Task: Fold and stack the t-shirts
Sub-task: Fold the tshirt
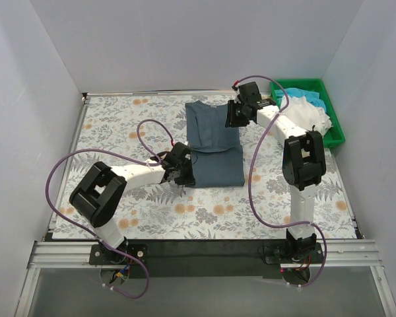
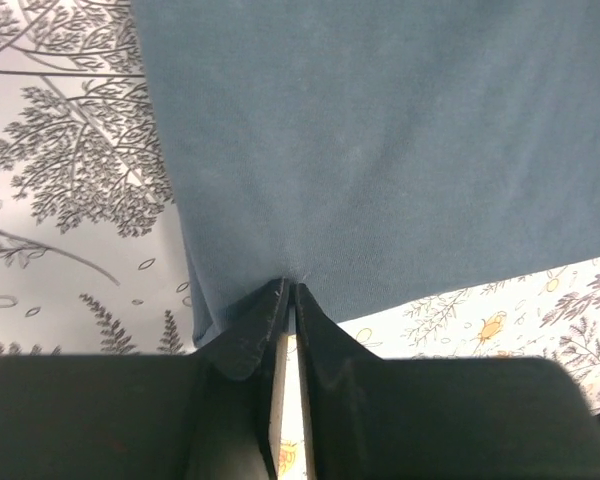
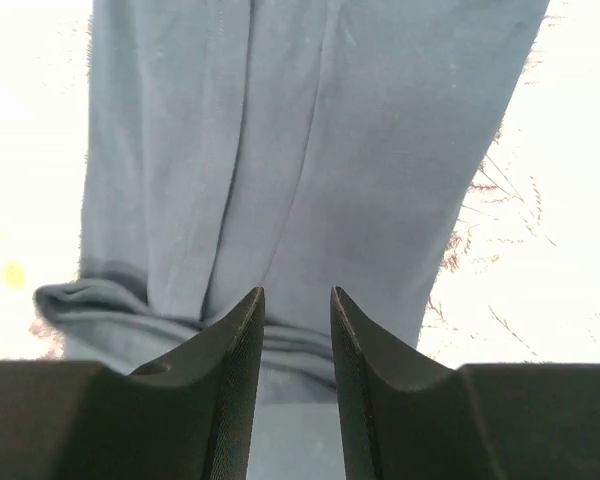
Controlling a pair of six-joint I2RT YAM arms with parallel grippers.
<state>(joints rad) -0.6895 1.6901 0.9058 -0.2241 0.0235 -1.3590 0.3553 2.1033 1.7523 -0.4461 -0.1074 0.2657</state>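
Note:
The dark slate blue-grey t-shirt (image 1: 214, 142) lies partly folded in the middle of the table. My left gripper (image 1: 189, 176) is shut on its near left edge. In the left wrist view, the jaws (image 2: 290, 290) pinch the cloth (image 2: 380, 140). My right gripper (image 1: 231, 117) hovers over the shirt's far right part. Its jaws (image 3: 297, 295) stand a little apart with nothing between them, and the shirt (image 3: 300, 150) lies below. The white t-shirt (image 1: 311, 113) and the turquoise-blue t-shirt (image 1: 315, 93) lie bunched in the tray.
A green plastic tray (image 1: 336, 135) stands at the back right, next to the right arm's elbow. The table carries a floral cloth (image 1: 119, 125). White walls close in the left, back and right sides.

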